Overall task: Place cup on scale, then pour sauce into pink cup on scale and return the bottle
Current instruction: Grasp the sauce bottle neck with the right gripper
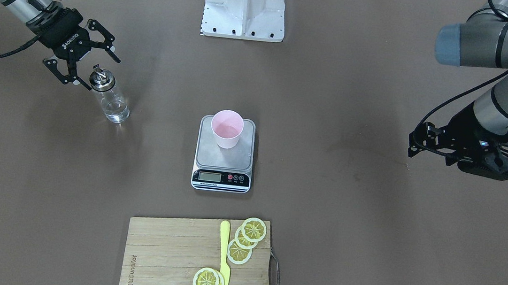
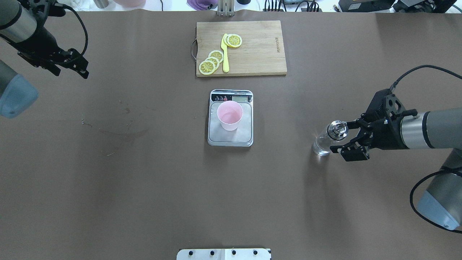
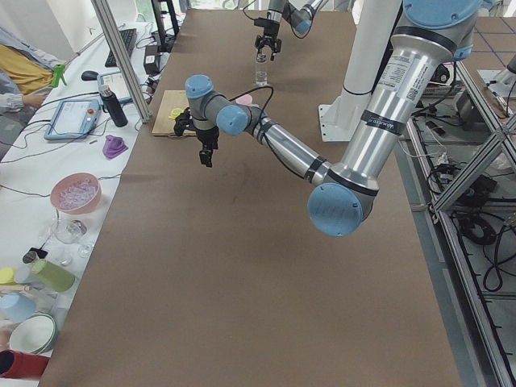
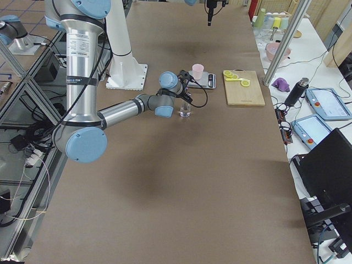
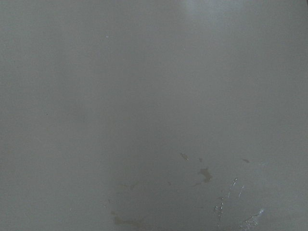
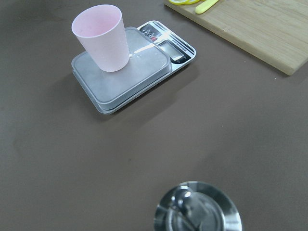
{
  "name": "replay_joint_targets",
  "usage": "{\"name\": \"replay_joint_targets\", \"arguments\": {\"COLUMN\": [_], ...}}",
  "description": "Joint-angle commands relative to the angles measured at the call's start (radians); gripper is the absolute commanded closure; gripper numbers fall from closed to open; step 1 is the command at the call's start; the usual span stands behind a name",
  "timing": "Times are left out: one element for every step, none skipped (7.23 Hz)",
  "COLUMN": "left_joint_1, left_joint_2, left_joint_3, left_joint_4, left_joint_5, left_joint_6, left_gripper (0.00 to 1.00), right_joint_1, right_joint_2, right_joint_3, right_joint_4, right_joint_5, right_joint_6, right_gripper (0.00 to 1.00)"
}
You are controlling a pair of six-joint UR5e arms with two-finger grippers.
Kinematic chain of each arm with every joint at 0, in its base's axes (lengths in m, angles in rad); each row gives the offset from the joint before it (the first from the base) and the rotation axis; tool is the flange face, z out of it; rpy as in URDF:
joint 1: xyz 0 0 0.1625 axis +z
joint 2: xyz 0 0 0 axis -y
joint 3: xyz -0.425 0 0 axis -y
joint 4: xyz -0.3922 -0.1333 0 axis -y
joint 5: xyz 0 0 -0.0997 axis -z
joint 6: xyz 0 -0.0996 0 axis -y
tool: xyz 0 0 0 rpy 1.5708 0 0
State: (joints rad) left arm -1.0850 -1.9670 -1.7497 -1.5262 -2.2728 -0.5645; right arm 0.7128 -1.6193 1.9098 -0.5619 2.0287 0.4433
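Brown table [image 2: 144, 187]: we count one pink cup [image 2: 230, 115] upright on one scale [image 2: 231, 139], well apart from both claws. Right claw [image 2: 344, 138] spread wide, one bottle [image 2: 325, 144] just by its fingertips. Left claw is open and empty.

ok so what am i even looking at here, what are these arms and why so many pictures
Two robot arms work at a brown table, each ending in a two-finger gripper. Six cameras catch one moment: one faces the robot, one looks over its shoulders, two look from the table's ends, one rides on each wrist. In the middle a small pale pink plastic cup stands on a steel-topped digital scale. Farther from the robot lies a wooden cutting board with lemon slices and a yellow plastic knife. The right gripper is open beside the metal cap of a small clear glass bottle standing on the table, so nothing is held. The left gripper hangs above the table on the other side.
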Motion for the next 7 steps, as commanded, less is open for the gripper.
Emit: {"name": "replay_joint_targets", "arguments": {"left_joint_1": [-0.001, -0.001, -0.001, -0.004, -0.006, -0.006, -0.006], "left_joint_2": [0.0, 0.0, -0.001, -0.001, -0.001, -0.001, -0.001], "left_joint_3": [0.001, 0.001, 0.001, 0.001, -0.001, -0.001, -0.001], "left_joint_4": [0.0, 0.0, 0.001, 0.0, 0.001, 0.001, 0.001], "left_joint_5": [0.001, 0.001, 0.001, 0.001, 0.001, 0.001, 0.001], "left_joint_6": [0.0, 0.0, 0.0, 0.0, 0.0, 0.0, 0.0], "left_gripper": [0.1, 0.1, 0.1, 0.1, 0.1, 0.1, 0.1], "right_joint_1": [-0.001, -0.001, 0.002, 0.002, 0.002, 0.005, 0.002], "right_joint_2": [0.001, 0.007, 0.0, -0.007, -0.01, -0.019, -0.013], "right_joint_3": [0.0, -0.002, -0.003, -0.002, -0.003, -0.005, -0.011], "right_joint_4": [0.0, 0.002, 0.01, 0.013, 0.013, 0.013, 0.013], "right_joint_5": [-0.002, -0.004, -0.004, -0.002, -0.002, -0.004, -0.005], "right_joint_6": [0.009, 0.046, 0.046, 0.042, 0.037, 0.032, 0.029], "right_gripper": [0.02, 0.02, 0.02, 0.02, 0.02, 0.02, 0.02]}}
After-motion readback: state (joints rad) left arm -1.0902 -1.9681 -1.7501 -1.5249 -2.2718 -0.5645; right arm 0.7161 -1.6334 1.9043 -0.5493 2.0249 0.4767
